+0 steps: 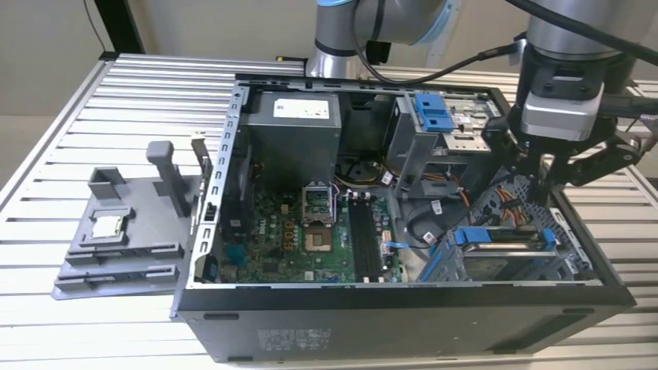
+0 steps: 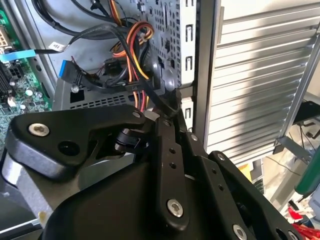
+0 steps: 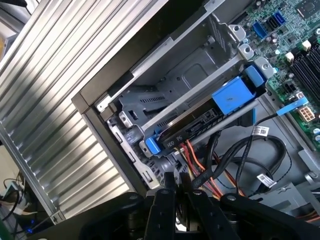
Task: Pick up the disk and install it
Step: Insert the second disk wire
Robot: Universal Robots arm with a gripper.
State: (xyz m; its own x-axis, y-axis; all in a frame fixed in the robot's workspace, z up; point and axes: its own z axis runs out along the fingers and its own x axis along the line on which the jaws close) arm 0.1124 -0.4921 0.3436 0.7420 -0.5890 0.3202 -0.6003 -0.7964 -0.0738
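Observation:
The disk (image 1: 501, 248) lies flat in the metal drive cage (image 1: 560, 254) at the front corner of the open computer case, on the exterior view's right, its blue rails along its edges. In the first wrist view its dark end face (image 3: 197, 125) shows between blue rail ends, under a cage bar. My gripper (image 1: 542, 171) hangs above and just behind the cage, apart from the disk. Its fingers are shut with nothing between them in the first wrist view (image 3: 177, 177) and the second wrist view (image 2: 169, 110), close over a bundle of cables (image 3: 210, 165).
The case (image 1: 411, 308) lies on its side on a slatted metal table (image 1: 62, 154). A motherboard (image 1: 308, 231) and power supply (image 1: 293, 123) fill its middle. A wide blue latch piece (image 1: 436, 112) sits in the upper bay. A grey fixture (image 1: 123, 239) holding a small square chip (image 1: 106, 226) stands outside, on the exterior view's left.

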